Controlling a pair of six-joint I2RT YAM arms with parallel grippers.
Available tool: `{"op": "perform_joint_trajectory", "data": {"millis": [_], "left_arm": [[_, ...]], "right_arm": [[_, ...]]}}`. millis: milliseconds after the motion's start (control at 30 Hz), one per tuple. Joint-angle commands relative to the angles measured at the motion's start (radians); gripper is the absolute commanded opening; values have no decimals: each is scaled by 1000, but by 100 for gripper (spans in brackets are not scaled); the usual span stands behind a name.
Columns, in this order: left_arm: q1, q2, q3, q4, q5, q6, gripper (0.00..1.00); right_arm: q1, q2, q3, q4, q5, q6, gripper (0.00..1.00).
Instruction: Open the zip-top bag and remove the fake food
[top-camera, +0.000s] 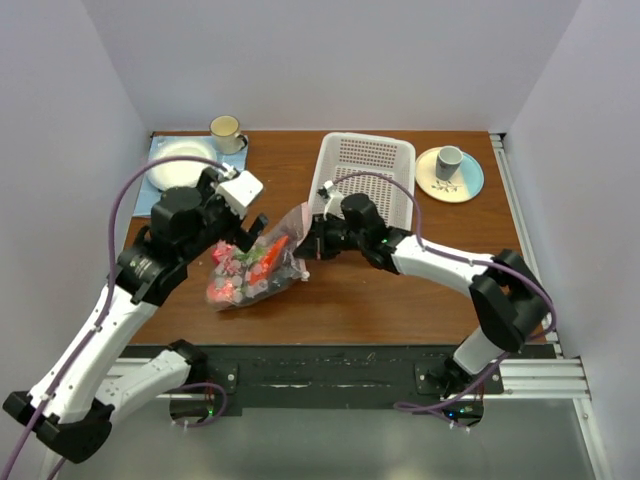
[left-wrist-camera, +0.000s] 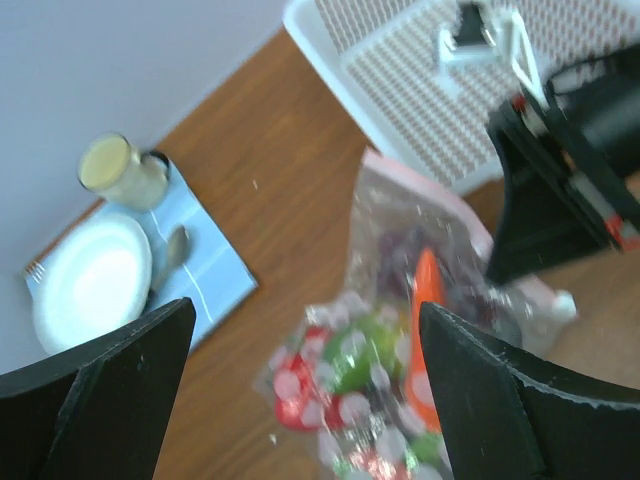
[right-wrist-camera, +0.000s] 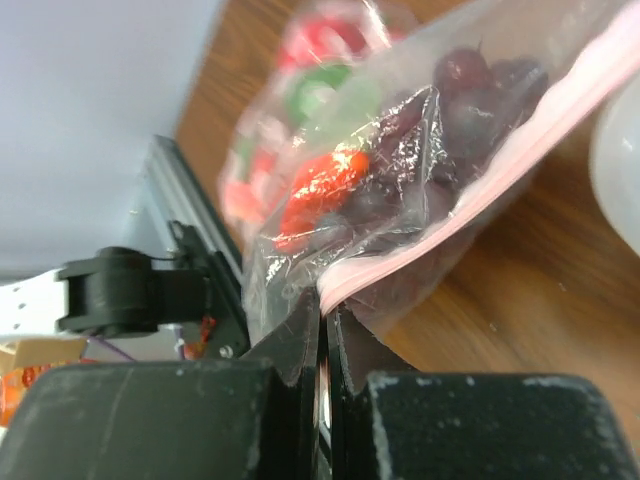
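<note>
The zip-top bag (top-camera: 255, 270) lies left of the table's centre, its pink zip strip (right-wrist-camera: 500, 170) turned toward the basket. Through the plastic the fake food shows: an orange carrot (left-wrist-camera: 427, 340), a green piece (left-wrist-camera: 360, 355), red pieces (left-wrist-camera: 290, 400) and dark purple grapes (right-wrist-camera: 480, 90). My right gripper (right-wrist-camera: 324, 315) is shut on the bag's zip edge at one corner, lifting it a little off the wood. My left gripper (left-wrist-camera: 305, 390) hangs open above the bag's far end, both fingers (left-wrist-camera: 100, 380) apart from the plastic and holding nothing.
A white perforated basket (top-camera: 365, 175) stands at the back, just behind the right gripper. A plate with a grey cup (top-camera: 450, 172) is at the back right. A white plate (top-camera: 185, 165), a spoon and a yellow cup (top-camera: 226, 130) sit on a blue mat at the back left.
</note>
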Motion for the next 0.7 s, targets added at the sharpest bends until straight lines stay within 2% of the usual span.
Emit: {"op": "perform_joint_trajectory", "data": {"millis": [0,167,300,400,500,667], "left_arm": [[-9,-66,-136,-42,-23,50,100],[-26,-140,-197,-3,-77,84,100],[-25,-252,-211,15,-17,124,100],[-26,-321,-233,49,-25,138,100],[-26,-390,-294,103,-17,147,100],[-26,-519,-490,262,-36,196,100]], "right_arm": [[0,36,197,-184,43,35,0],[0,73,401,-272,15,131,0],[4,100,501,-286,6,200,0],[13,128,548,-281,6,234,0],[36,166,591,-269,6,260,0],[81,212,694,-284,29,292,0]]}}
